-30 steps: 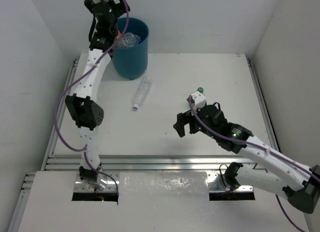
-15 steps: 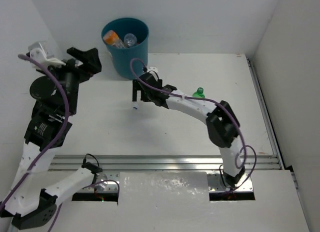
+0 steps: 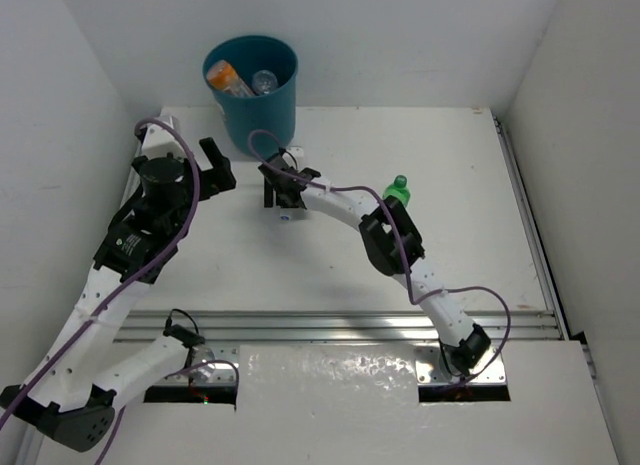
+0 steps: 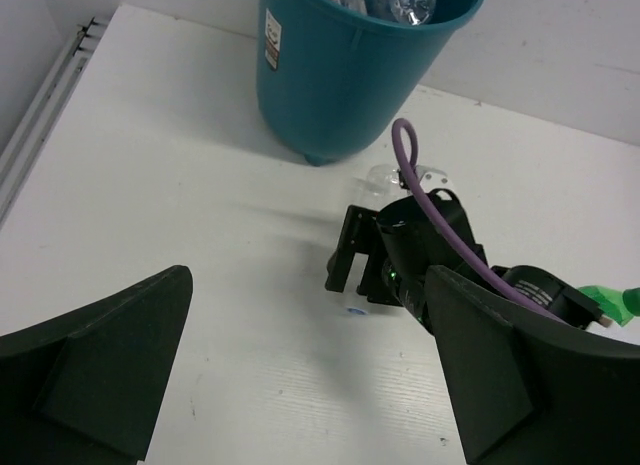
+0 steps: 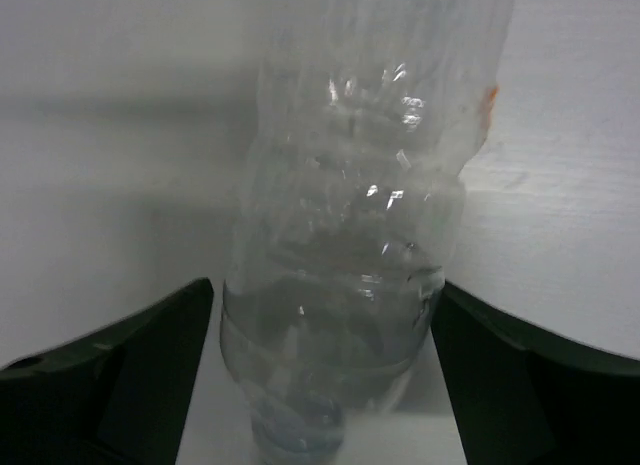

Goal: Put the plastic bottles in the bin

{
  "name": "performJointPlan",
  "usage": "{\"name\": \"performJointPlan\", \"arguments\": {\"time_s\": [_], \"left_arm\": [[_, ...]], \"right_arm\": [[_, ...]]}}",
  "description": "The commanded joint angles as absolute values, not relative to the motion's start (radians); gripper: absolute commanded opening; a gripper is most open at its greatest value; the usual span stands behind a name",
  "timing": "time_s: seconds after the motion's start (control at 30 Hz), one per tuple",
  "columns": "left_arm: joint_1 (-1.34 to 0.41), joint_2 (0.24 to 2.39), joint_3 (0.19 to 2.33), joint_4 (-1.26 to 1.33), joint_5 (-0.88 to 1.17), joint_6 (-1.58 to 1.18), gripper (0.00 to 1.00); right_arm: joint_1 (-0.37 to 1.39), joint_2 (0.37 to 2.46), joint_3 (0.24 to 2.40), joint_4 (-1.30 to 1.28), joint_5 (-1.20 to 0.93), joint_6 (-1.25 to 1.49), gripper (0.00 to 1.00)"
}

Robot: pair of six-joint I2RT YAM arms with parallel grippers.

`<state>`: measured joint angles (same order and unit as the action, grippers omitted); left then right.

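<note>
**Reaching for the next one:** The right gripper (image 3: 283,191) is straddling a clear bottle (image 5: 345,235) that is lying on its side on the table (image 3: 450,165), just in front of the bin (image 3: 262,120). Its fingers are spread to either side of the body. The stance looks meant for a pinch across the bottle's width before a handover to the left gripper.

The left gripper (image 3: 217,167) is hanging nearby with fingers wide apart and holding nothing, seemingly ready to take the bottle. A green bottle (image 3: 398,190) is sitting beside the right arm, not yet binned. An orange bottle (image 3: 225,78) and a second clear bottle (image 3: 263,81) are already lying in the bin.

From above, the gripper is hiding nearly all of its target, leaving only the cap (image 3: 285,218) peeking out. The right wrist camera is filling that gap, showing the crumpled body between both fingers, though whether the pads are touching plastic cannot be told. The left wrist view is giving the side angle: bin, bottle and gripper in one line.
</note>
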<state>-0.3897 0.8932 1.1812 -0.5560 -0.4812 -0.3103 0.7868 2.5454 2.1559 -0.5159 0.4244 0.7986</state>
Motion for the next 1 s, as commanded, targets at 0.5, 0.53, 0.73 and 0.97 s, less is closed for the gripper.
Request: {"name": "performJointPlan", "arguments": {"time_s": [0.5,0.53,0.73,0.97], "left_arm": [[-0.391,0.85,0.838,-0.076,0.493,-0.467,1.0],[-0.396,0.892,0.812,-0.033,0.565,-0.491,1.0],[-0.429,0.939,0.762,0.198,0.693,-0.617,1.0],[-0.488,0.986,0.749,0.435,0.815,-0.739,1.0]], "right_arm": [[0.765,1.326,0.812,0.255,-0.275,0.257,0.14],[0.765,1.278,0.757,0.249,-0.347,0.232,0.09],[0.767,1.004,0.621,0.219,-0.362,0.195,0.08],[0.772,0.921,0.626,0.183,-0.457,0.187,0.09]]}}
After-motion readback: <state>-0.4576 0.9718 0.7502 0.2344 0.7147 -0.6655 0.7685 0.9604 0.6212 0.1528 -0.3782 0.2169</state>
